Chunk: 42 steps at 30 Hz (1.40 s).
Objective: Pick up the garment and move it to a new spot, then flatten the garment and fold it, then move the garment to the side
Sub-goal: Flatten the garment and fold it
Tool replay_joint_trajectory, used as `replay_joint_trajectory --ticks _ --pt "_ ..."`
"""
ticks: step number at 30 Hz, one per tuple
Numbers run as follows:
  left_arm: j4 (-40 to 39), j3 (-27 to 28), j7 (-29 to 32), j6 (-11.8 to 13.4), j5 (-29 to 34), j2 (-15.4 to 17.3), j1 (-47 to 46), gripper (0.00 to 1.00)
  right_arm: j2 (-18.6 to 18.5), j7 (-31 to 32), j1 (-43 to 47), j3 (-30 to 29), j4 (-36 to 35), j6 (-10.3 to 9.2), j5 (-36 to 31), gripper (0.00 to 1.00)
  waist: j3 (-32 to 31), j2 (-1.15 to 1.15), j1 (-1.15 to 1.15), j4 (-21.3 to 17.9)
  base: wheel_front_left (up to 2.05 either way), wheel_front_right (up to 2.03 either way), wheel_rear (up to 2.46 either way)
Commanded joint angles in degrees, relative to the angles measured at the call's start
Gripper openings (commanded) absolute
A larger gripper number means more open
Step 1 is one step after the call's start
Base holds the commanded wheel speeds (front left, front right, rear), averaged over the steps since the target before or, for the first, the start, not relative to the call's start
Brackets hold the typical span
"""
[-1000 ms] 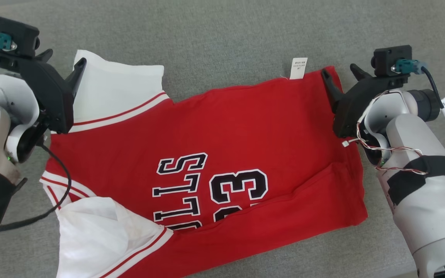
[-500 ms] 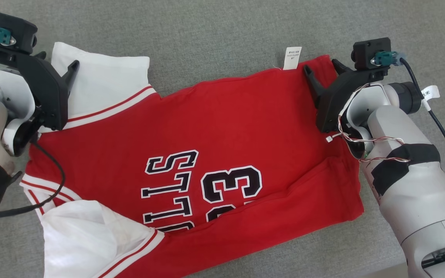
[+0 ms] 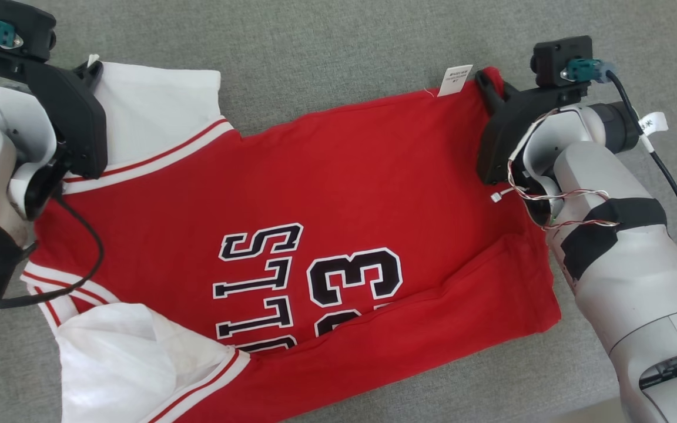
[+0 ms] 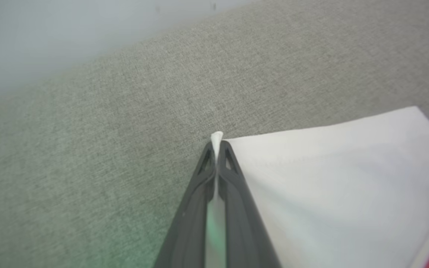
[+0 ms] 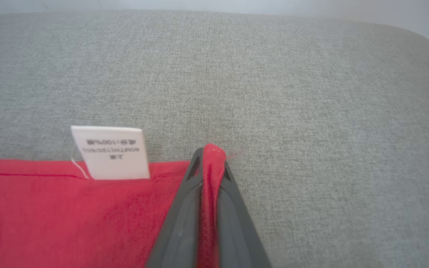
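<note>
On the red garment (image 3: 374, 176), big black letters (image 3: 256, 282) with a white outline stood sideways in the head view. From the top down one could read S, L, L, and then only a part of one more letter, perhaps a U; a folded red layer covered the rest. Just beside them was a large digit 3 (image 3: 355, 276) in the same style. Under it was a piece of a second digit (image 3: 338, 322) which could not be told.

A white care tag (image 5: 110, 152) at the garment's edge carried three short lines of grey print, upside down in the right wrist view and too small to read. A small white tag (image 3: 653, 123) near the wrist of the right arm (image 3: 626, 276) had dark marks, also unreadable.
</note>
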Motion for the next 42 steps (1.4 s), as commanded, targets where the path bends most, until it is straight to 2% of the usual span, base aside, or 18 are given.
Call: replay_joint_trajectory --ticks 1,6,13,19,25,31,35,39,42 --pt "0.12 -0.39 -1.14 0.14 -0.87 -0.11 0.66 0.00 -0.50 -1.32 -0.31 -0.08 0.48 0.05 0.45 0.00 -0.71 0.00 0.00 0.46 0.00 0.00 0.00" --pt "-2.42 0.02 -8.08 0.14 -2.97 -0.60 1.34 0.00 -1.89 -5.77 1.32 -0.02 1.86 0.04 0.64 0.00 -3.16 0.00 0.00 2.00 0.00 0.00 0.00" --pt "-7.44 0.02 -16.74 0.15 -4.11 0.58 5.71 0.00 -3.98 -11.93 4.90 0.15 2.66 -0.01 1.79 0.00 -6.19 0.00 0.00 5.01 0.00 0.00 0.00" --pt "-13.17 0.71 -21.30 1.18 -4.70 1.48 10.64 0.00 -5.07 -15.63 7.77 0.93 2.14 -0.01 2.65 0.00 -7.87 0.00 0.00 6.96 0.00 0.00 0.00" --pt "-22.86 0.87 -26.04 4.69 -4.16 2.89 17.71 0.00 -6.12 -17.61 11.40 1.38 0.71 -0.01 3.85 0.00 -9.77 0.00 0.00 8.51 0.00 0.00 0.00" --pt "-32.91 0.48 -29.63 9.96 -2.81 4.48 26.25 0.00 -7.70 -18.23 15.72 1.19 -2.89 -0.01 4.86 0.00 -11.47 0.00 0.00 9.55 0.00 0.00 0.00" --pt "-38.29 0.54 -31.10 13.63 -1.53 5.22 31.72 0.00 -9.19 -18.26 19.46 -0.09 -8.23 -0.01 4.90 0.00 -12.52 0.00 0.00 10.10 0.00 0.00 0.00" --pt "-42.07 1.25 -32.00 16.00 -1.28 5.62 36.81 0.00 -10.26 -18.19 24.02 -1.77 -12.92 -0.01 4.72 0.00 -13.56 0.00 0.00 10.44 0.00 0.00 0.00" --pt "-43.24 1.98 -32.31 16.86 -1.19 5.99 40.08 0.00 -10.71 -18.20 27.03 -3.12 -15.58 -0.01 4.89 0.00 -14.29 0.00 0.00 10.61 0.00 0.00 0.00"
